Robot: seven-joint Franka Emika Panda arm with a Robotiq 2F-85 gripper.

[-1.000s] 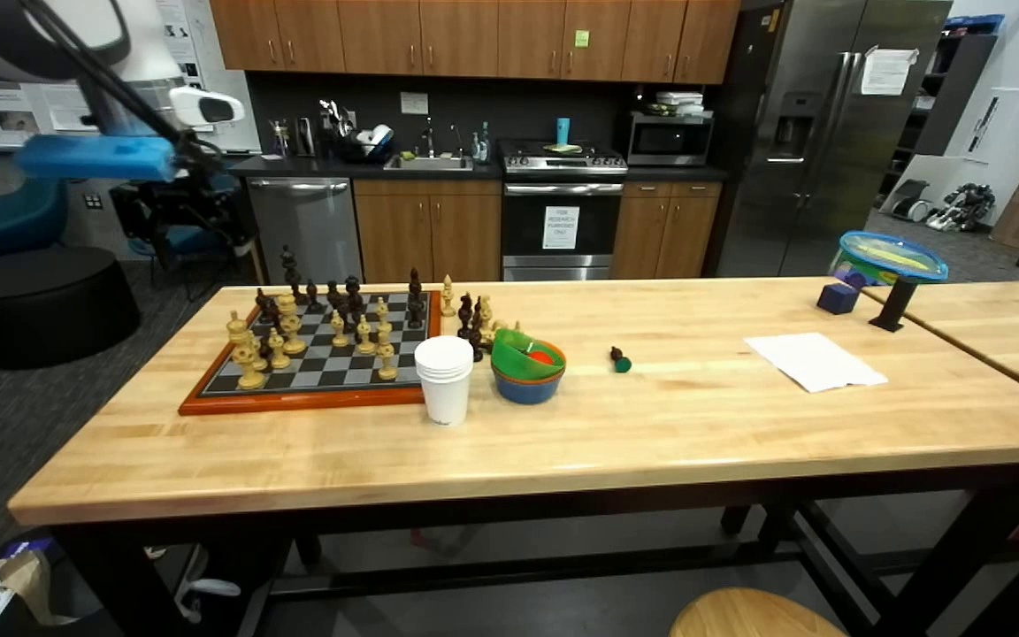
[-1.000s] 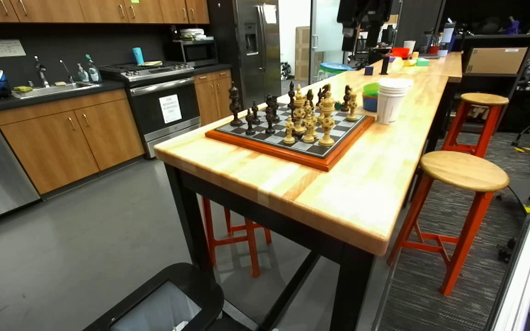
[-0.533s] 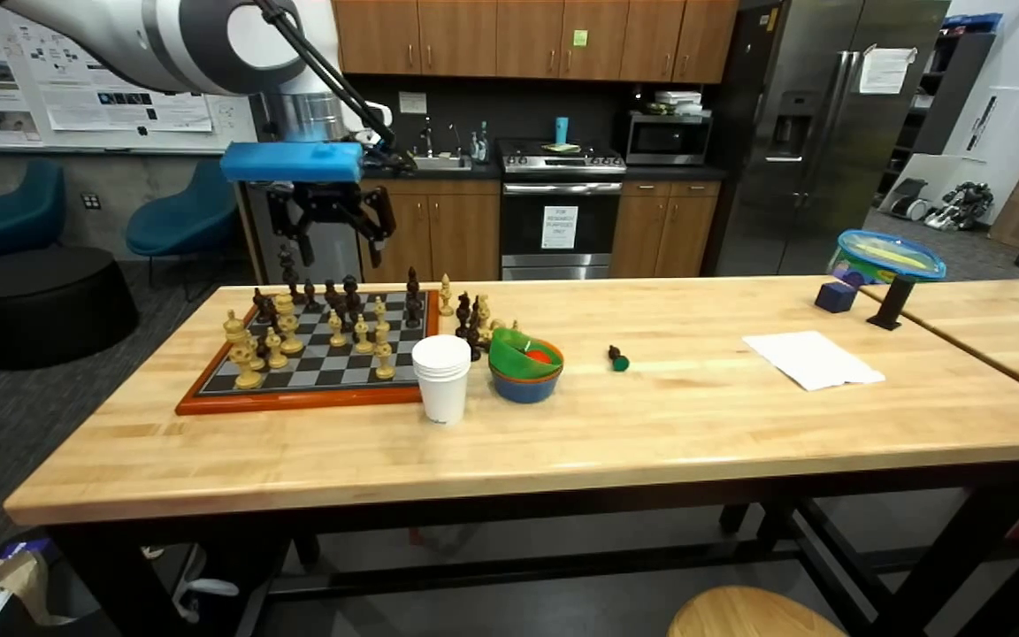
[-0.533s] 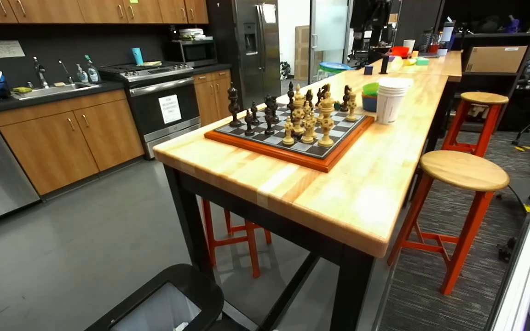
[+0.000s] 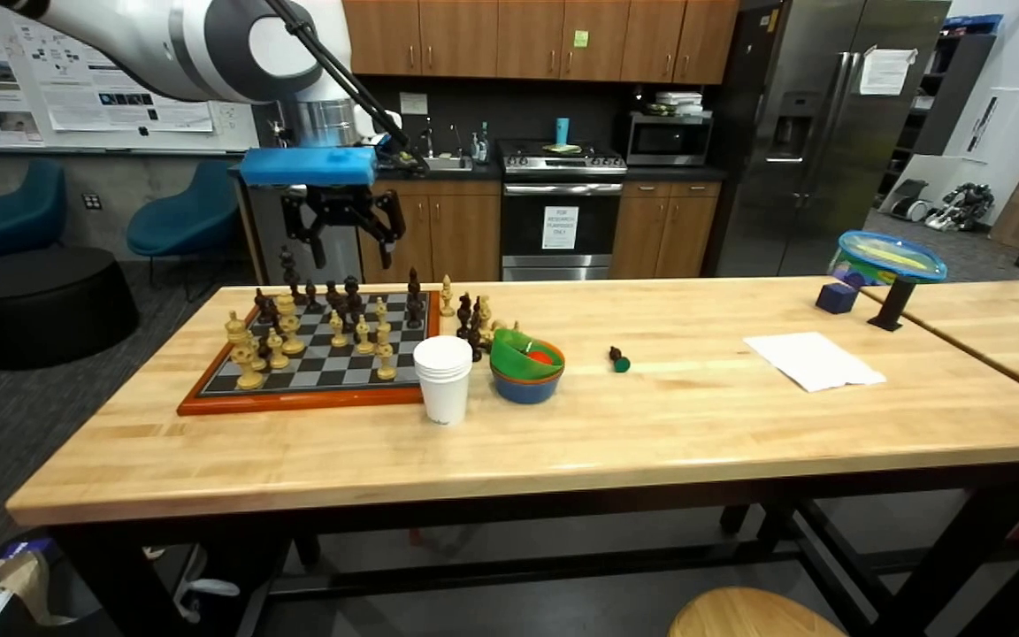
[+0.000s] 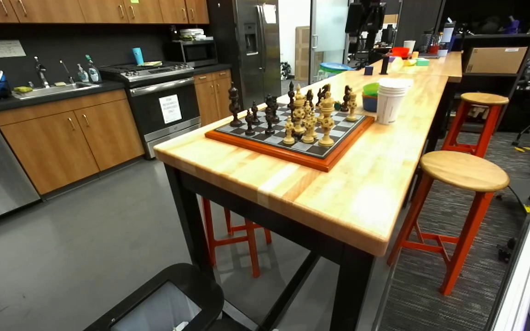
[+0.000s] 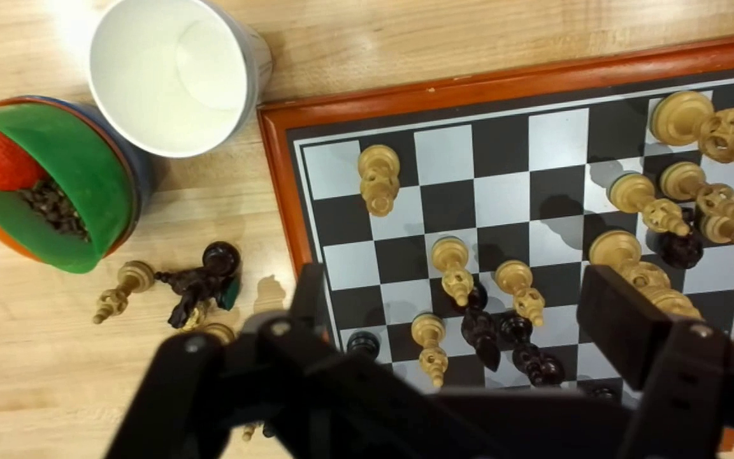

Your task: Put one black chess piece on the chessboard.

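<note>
The chessboard, with its reddish-brown border, lies at the table's left end and also shows in an exterior view and the wrist view. Black and cream pieces stand on it. Several black chess pieces are beside the board, among cream ones; in the wrist view black ones show left of the border, with a green base visible. Another black piece with a green base lies alone farther right. My gripper is open and empty above the board; its fingers are wide apart in the wrist view.
White stacked cups stand at the board's near right corner. Beside them are blue and green bowls holding a red item. White paper, a dark block and a black stand are farther right. Tall pieces stand on the board.
In an exterior view the arm and gripper have swung right, from left of the board to above it, mostly in the first half second. The pieces have not moved.
</note>
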